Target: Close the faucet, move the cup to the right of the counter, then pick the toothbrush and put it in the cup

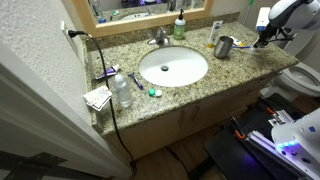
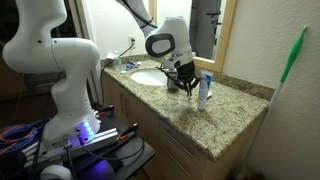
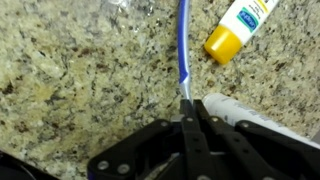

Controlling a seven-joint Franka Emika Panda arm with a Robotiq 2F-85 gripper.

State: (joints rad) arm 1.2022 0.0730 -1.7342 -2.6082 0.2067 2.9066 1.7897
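The gripper is pinched fully together on the toothbrush, its two dark fingers meeting on one end of the blue shaft; in the wrist view the brush runs straight from the fingertips toward 12 o'clock, across the speckled counter. Gripping at one end leaves most of the length free, which seems sensible, since that free length must drop into the cup. Whether the brush is clear of the granite or lies on it I cannot tell. A yellow-capped tube lies at 1 o'clock of the fingertips, apart from the brush; a white stick-like item lies just beside the fingers at 3 o'clock, so a narrow pinch keeps it out of the grasp.

In an exterior view the gripper hangs over the right end of the counter, at 3 o'clock of the cup; the cup stands upright at 2 o'clock of the white basin, placed for a short carry. The faucet sits at 12 o'clock of the basin — no stream is discernible. The step in hand looks like the pick; next the brush must be carried and stood above the cup's mouth — held at its end, it may swing.
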